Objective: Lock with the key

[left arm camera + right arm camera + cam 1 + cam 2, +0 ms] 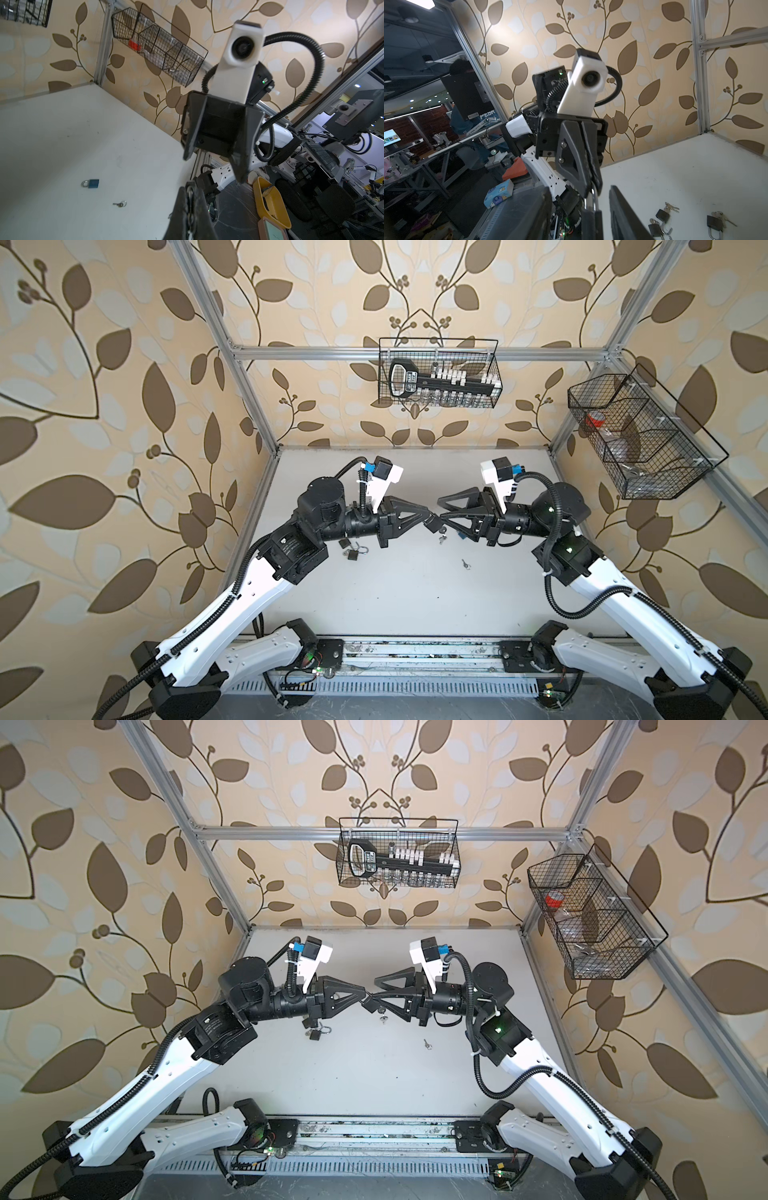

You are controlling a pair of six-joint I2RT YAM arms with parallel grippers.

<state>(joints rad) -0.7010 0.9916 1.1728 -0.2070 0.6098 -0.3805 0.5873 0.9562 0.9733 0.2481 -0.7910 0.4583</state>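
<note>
Above the worktop point(395, 593), the left end effector point(424, 519) clamps the shackle point(592, 197) of a padlock point(434, 524), its key point(443, 536) apparently inserted. The right end effector point(440, 509) stands open around it. Whether it is locked is unclear.

What you can ignore up there
The back basket point(384, 364) holds a black key-shaped rack point(409, 379); the side basket point(648, 485), something red point(595, 419).

the shackle point(590, 200) is glossy bare metal; the left gripper point(593, 188) looks matt black plastic; the tabletop point(395, 605) is matt white, faintly scuffed.
</note>
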